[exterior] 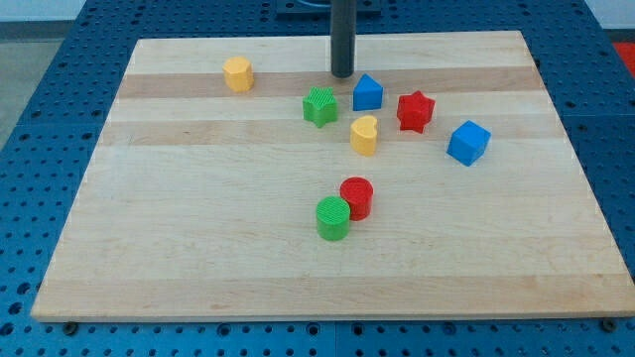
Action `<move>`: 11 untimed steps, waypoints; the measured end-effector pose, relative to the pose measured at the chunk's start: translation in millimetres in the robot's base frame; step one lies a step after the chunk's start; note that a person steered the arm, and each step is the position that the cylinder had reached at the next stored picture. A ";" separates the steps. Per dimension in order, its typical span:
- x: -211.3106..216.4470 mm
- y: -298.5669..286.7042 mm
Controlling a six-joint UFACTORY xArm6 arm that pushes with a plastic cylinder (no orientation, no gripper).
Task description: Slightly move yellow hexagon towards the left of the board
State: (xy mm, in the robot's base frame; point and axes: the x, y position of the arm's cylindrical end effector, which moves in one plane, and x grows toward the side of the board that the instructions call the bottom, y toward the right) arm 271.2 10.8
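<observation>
Board (327,268) of pale, grained wood is seen in the camera view, laid on a blue perforated counter (40,119). The yellow hexagon (238,73) is placed near the view's top left, well apart from the other blocks. The end effector, a straight dark rod, is shown with its tip (342,75) resting at the view's top centre, just beside the blue house-shaped block (368,92) and near the green star (319,106). No jaws are carried, so nothing is grasped or released; the rod only pushes.

The hexagon lies to the view's left of the tip, at nearly the same height, with bare board between. A leftward push is judged to need contact on the hexagon's right face, and the tip is already on that side.

The blocks appear to be ribbed plastic: a yellow heart-like block (364,135), red star (415,111), blue cube (468,142), red cylinder (356,197) touching a green cylinder (332,218).
</observation>
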 end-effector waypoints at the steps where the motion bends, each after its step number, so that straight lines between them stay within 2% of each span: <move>1: -7.7 -22.0; 5: -11.3 -77.0; 8: -18.1 -90.7; 11: -20.2 -165.0</move>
